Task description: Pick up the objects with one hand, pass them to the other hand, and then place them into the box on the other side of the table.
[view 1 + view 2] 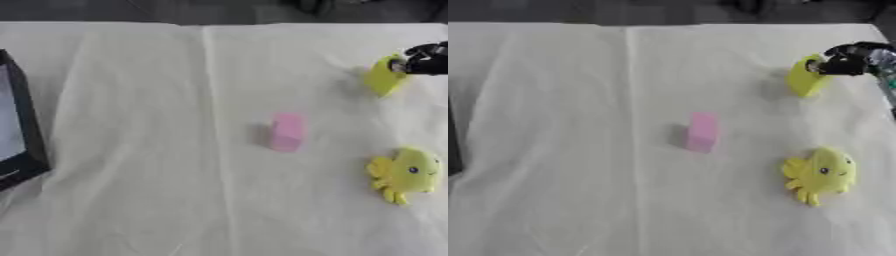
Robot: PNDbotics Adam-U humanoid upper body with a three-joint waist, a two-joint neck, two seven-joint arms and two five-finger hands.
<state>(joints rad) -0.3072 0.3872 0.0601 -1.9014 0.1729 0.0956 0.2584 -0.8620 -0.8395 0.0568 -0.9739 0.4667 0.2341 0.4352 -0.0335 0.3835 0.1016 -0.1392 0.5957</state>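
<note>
1. Left eye view: right hand point(424, 61) comes in from the right edge, fingers open at the top of a yellow block point(384, 76) at the far right of the table point(131, 125). Pink block point(287, 131) stands mid-table. Yellow plush toy point(405, 173) lies near right. Black box point(22, 135) sits at the left edge.
2. Right eye view: same layout; whether the yellow block is lifted, cannot tell. Left hand unseen.

A pink upright block point(287, 131) stood alone mid-cloth, open white tablecloth point(140, 150) all round it. To the right, a yellow plush octopus point(405, 172) and a yellow block point(383, 76) — the black right hand point(846, 61) at its top — crowded that edge. The black-walled box point(22, 135) bounded the left.
</note>
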